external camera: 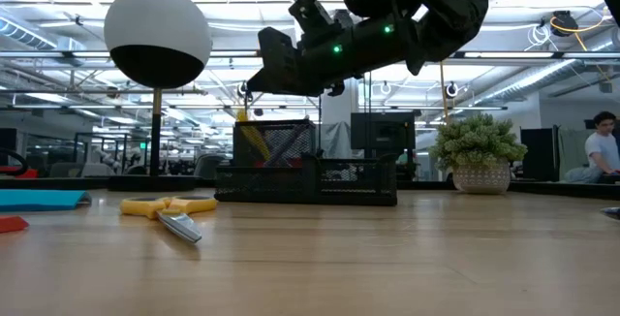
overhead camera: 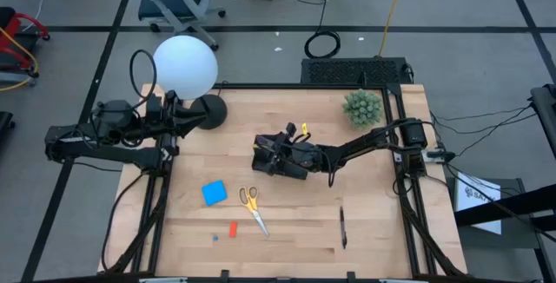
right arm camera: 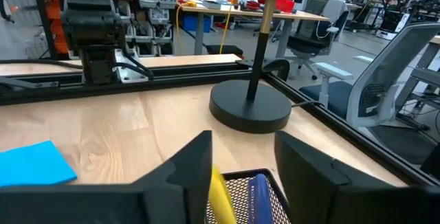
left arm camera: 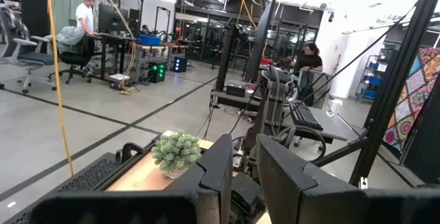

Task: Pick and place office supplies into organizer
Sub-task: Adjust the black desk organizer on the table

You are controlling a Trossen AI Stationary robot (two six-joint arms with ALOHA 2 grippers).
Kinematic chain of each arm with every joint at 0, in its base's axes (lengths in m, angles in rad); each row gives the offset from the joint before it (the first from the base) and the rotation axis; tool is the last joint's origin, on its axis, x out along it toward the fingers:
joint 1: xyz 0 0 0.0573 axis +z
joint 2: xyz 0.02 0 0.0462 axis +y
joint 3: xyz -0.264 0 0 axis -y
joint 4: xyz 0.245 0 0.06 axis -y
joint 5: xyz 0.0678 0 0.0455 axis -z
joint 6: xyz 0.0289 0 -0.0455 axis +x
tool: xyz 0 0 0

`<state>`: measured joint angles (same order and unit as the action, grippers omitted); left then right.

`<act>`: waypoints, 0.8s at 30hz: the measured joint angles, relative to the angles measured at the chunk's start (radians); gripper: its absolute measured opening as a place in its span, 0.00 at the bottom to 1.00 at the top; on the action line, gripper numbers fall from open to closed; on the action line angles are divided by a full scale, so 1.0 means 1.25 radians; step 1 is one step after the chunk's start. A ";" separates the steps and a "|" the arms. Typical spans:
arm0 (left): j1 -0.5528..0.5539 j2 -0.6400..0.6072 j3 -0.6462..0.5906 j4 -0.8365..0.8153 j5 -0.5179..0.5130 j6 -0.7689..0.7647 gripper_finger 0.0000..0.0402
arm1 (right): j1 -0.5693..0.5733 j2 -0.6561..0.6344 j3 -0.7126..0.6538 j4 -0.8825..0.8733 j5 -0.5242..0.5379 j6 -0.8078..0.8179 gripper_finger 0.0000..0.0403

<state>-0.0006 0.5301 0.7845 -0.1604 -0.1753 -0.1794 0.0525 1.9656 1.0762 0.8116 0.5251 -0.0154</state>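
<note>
The right gripper (right arm camera: 240,172) hangs just above the organizer (external camera: 305,166), near the middle of the tabletop (overhead camera: 287,231), fingers spread and holding nothing; a yellow pen (right arm camera: 221,195) and a blue pen (right arm camera: 258,195) stand in the mesh compartment directly beneath, so this looks like a release. The scissors (overhead camera: 252,205), blue pad (overhead camera: 214,193), red piece (overhead camera: 233,228) and black pen (overhead camera: 342,227) lie nearer the front edge, unplaced. The left gripper (left arm camera: 240,172) waits by the left edge, fingers narrowly apart, empty.
</note>
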 joint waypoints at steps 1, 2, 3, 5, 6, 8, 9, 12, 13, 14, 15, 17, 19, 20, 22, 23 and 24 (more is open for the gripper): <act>0.000 0.000 0.000 0.000 0.000 0.000 0.18 | 0.000 0.000 0.000 0.000 0.000 -0.001 0.40; 0.000 0.000 0.000 0.000 0.000 0.000 0.18 | 0.000 0.000 0.000 0.000 0.001 -0.006 0.41; 0.000 0.000 0.000 0.000 0.000 0.000 0.18 | 0.000 0.000 0.000 0.000 0.001 -0.013 0.42; 0.000 0.000 0.000 0.000 0.000 0.000 0.18 | 0.002 -0.004 0.000 -0.002 0.001 -0.032 0.42; 0.000 0.000 0.000 0.000 0.000 0.000 0.18 | 0.005 -0.008 0.000 -0.002 0.002 -0.042 0.42; 0.000 0.000 0.000 0.000 0.000 0.000 0.18 | 0.010 -0.021 0.000 -0.001 0.004 -0.065 0.41; 0.000 0.000 0.000 0.000 0.000 0.000 0.18 | 0.012 -0.028 0.000 0.001 0.004 -0.074 0.41; 0.000 0.000 0.000 0.000 0.000 0.000 0.18 | 0.017 -0.049 0.000 -0.011 0.004 -0.095 0.39; 0.000 0.000 0.000 0.000 0.000 0.000 0.18 | 0.018 -0.057 0.000 -0.026 0.004 -0.102 0.39; 0.000 0.000 0.000 0.000 0.000 0.000 0.18 | 0.021 -0.067 0.000 -0.046 0.004 -0.107 0.39; 0.000 0.000 0.000 0.000 0.000 0.000 0.18 | 0.022 -0.079 0.000 -0.072 0.004 -0.112 0.38; 0.000 0.000 0.000 0.000 0.000 0.000 0.18 | 0.026 -0.103 0.000 -0.129 0.005 -0.117 0.38; 0.000 0.000 0.000 0.000 0.000 0.000 0.18 | 0.033 -0.128 0.000 -0.200 0.004 -0.117 0.38; 0.000 0.000 0.000 0.000 0.000 0.000 0.18 | 0.038 -0.142 0.000 -0.239 0.003 -0.117 0.38; 0.000 0.000 0.000 0.000 0.000 0.000 0.18 | 0.050 -0.165 0.000 -0.319 0.004 -0.116 0.38; 0.000 0.000 0.000 0.000 0.000 0.000 0.18 | 0.058 -0.177 0.000 -0.364 0.003 -0.112 0.38; 0.000 0.000 0.000 0.000 0.000 0.000 0.18 | 0.067 -0.188 0.000 -0.405 0.004 -0.104 0.38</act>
<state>-0.0006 0.5297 0.7845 -0.1604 -0.1753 -0.1791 0.1356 1.7311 1.0760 0.3052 0.5297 -0.1457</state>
